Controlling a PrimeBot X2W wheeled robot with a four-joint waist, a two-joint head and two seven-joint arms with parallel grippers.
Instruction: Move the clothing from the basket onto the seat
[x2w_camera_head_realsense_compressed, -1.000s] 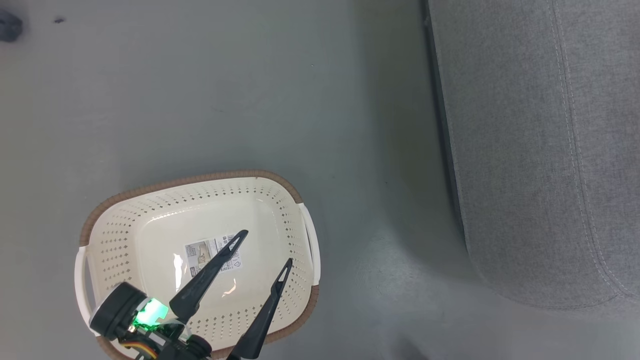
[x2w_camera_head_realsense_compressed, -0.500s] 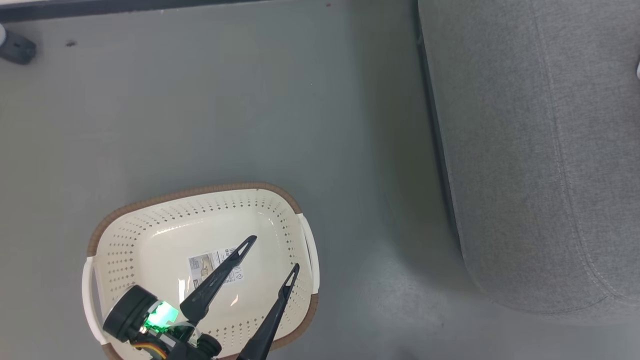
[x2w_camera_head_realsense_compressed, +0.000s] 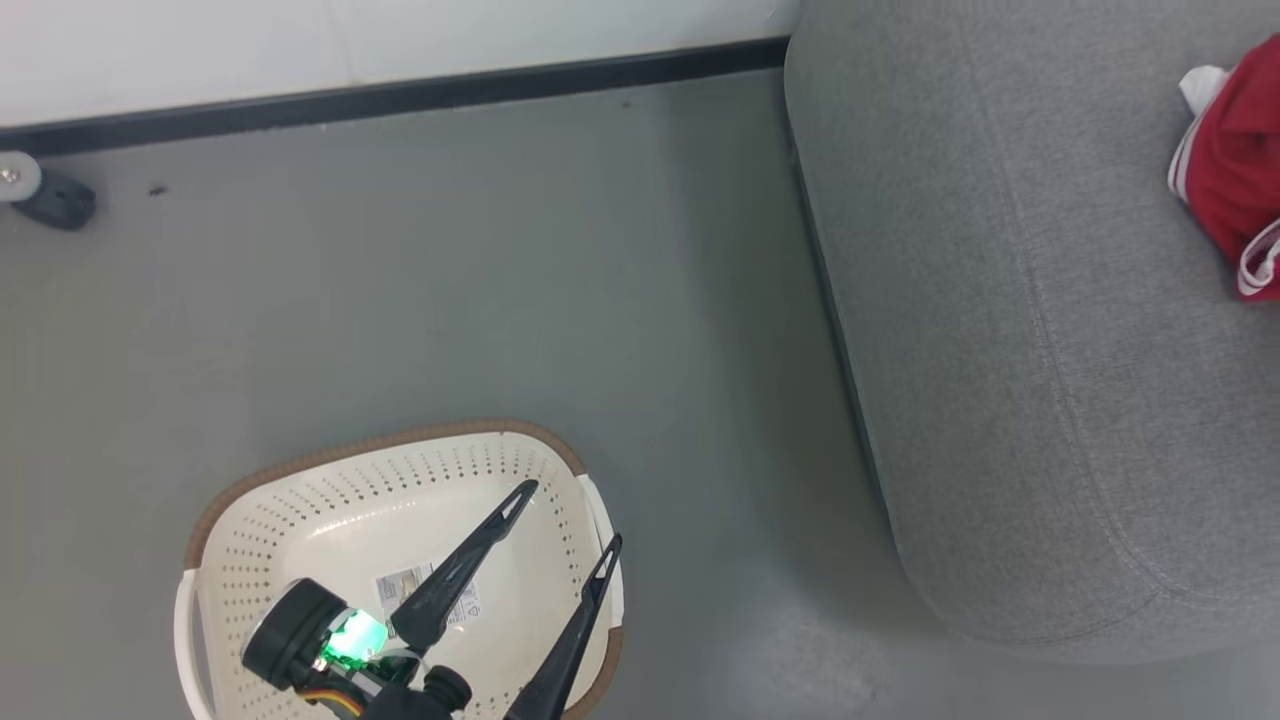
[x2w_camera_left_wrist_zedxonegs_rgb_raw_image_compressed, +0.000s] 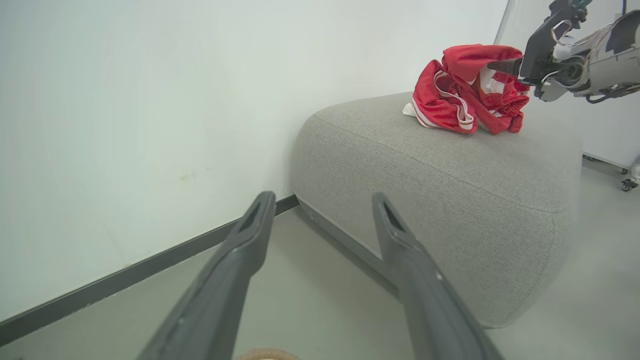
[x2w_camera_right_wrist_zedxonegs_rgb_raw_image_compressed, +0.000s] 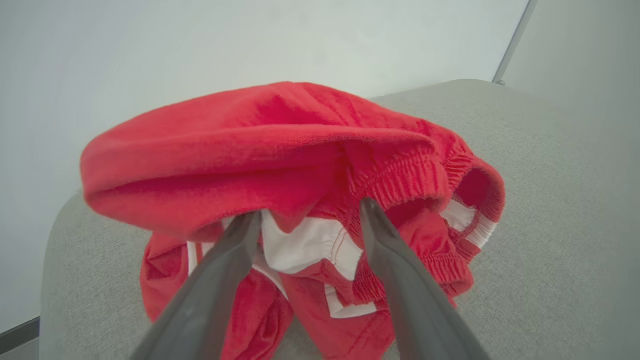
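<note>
The cream basket (x2w_camera_head_realsense_compressed: 250, 530) sits on the floor at the lower left, holding nothing but a paper label on its bottom. My left gripper (x2w_camera_head_realsense_compressed: 571, 514) hangs open above it, nothing between its fingers (x2w_camera_left_wrist_zedxonegs_rgb_raw_image_compressed: 322, 200). The big grey seat (x2w_camera_head_realsense_compressed: 1000, 350) takes up the right side. Red and white clothing (x2w_camera_head_realsense_compressed: 1235, 170) lies bunched on it at the far right edge. In the left wrist view the pile of clothing (x2w_camera_left_wrist_zedxonegs_rgb_raw_image_compressed: 450, 95) rests on the seat (x2w_camera_left_wrist_zedxonegs_rgb_raw_image_compressed: 450, 165), with my right gripper (x2w_camera_left_wrist_zedxonegs_rgb_raw_image_compressed: 505, 66) poking into it. My right gripper (x2w_camera_right_wrist_zedxonegs_rgb_raw_image_compressed: 310, 212) is open, and the clothing (x2w_camera_right_wrist_zedxonegs_rgb_raw_image_compressed: 260, 145) drapes over its fingertips.
A white wall with a black baseboard (x2w_camera_head_realsense_compressed: 400, 95) runs along the back. A castor wheel (x2w_camera_head_realsense_compressed: 40, 195) stands at the far left by the wall. Bare grey floor (x2w_camera_head_realsense_compressed: 650, 300) lies between basket and seat.
The head camera has tilted up, bringing the wall, baseboard and the clothing on the seat into view. The left gripper stays open over the basket. The right gripper has gone from shut to open.
</note>
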